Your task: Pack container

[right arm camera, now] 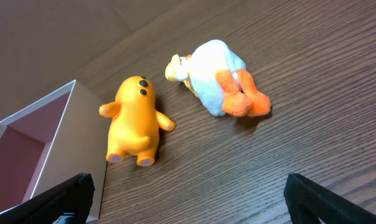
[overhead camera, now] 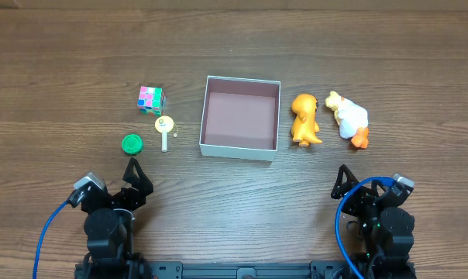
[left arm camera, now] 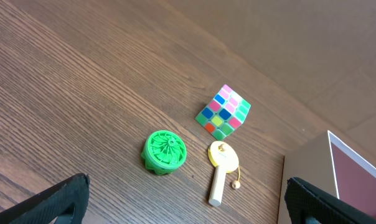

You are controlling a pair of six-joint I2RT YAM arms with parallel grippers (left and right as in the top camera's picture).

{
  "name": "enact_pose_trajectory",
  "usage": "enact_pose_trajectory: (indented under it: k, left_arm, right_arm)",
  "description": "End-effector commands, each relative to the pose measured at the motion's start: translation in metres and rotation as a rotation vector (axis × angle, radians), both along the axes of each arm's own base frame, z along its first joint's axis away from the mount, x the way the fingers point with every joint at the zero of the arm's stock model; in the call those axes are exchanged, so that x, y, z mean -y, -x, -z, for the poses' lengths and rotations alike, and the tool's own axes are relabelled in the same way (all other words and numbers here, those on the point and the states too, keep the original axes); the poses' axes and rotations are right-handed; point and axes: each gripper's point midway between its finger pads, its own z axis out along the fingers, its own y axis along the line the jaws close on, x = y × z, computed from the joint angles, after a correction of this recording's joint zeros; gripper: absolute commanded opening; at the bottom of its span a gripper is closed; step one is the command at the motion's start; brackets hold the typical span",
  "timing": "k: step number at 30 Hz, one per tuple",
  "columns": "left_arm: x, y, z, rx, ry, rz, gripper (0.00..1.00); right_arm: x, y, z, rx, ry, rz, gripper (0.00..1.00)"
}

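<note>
The container [overhead camera: 205,116] is a square white-walled box with a pinkish-brown inside, empty, at the table's middle; its corner shows in the left wrist view [left arm camera: 337,155] and the right wrist view [right arm camera: 45,118]. Left of it lie a coloured puzzle cube [overhead camera: 150,99], a yellow paddle toy [overhead camera: 165,130] and a green round toy [overhead camera: 132,143], also in the left wrist view: cube [left arm camera: 223,112], paddle [left arm camera: 221,169], green toy [left arm camera: 165,151]. Right of it lie an orange figure [overhead camera: 304,118] [right arm camera: 134,121] and a white duck plush [overhead camera: 349,118] [right arm camera: 216,78]. My left gripper [overhead camera: 137,180] and right gripper [overhead camera: 349,182] are open and empty near the front edge.
Blue cables [overhead camera: 46,236] run from both arm bases at the front edge. The wooden table [overhead camera: 79,54] extends behind and around the objects.
</note>
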Motion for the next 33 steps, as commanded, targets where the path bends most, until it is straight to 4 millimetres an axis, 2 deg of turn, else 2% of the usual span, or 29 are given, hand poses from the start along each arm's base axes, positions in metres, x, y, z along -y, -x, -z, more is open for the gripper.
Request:
enact_pose_trajectory:
  k: [1, 14, 17, 19, 22, 25, 28, 33]
  left_arm:
    - [-0.001, 0.000, 0.000, 0.012, 0.009, -0.007, 1.00]
    - [-0.001, 0.000, 0.000, 0.012, 0.009, -0.007, 1.00]
    - [0.001, -0.001, 0.000, 0.016, 0.027, 0.002, 1.00]
    - [0.011, -0.002, 0.000, 0.021, 0.068, 0.045, 1.00]
    - [0.027, -0.005, -0.003, 0.034, 0.113, 0.133, 1.00]
    - [0.063, -0.003, -0.004, 0.027, 0.071, 0.366, 1.00]
    - [0.062, -0.001, -0.016, 0.034, 0.038, 0.370, 1.00]
    - [0.057, -0.005, -0.046, 0.007, -0.045, 0.369, 1.00]
  right_arm:
    - [0.000, 0.000, 0.005, -0.005, 0.010, 0.000, 1.00]
    - [0.000, -0.001, 0.003, 0.008, 0.003, -0.002, 1.00]
    - [-0.022, 0.000, 0.001, 0.006, -0.119, -0.083, 1.00]
    - [-0.037, 0.004, 0.003, -0.016, -0.189, -0.149, 1.00]
    - [-0.047, 0.006, 0.001, -0.030, -0.283, -0.174, 1.00]
    - [-0.059, 0.006, -0.010, 0.011, -0.279, -0.257, 1.00]
    - [-0.059, 0.003, -0.024, 0.044, -0.276, -0.262, 1.00]
    - [-0.057, -0.001, -0.051, 0.036, -0.176, -0.286, 1.00]
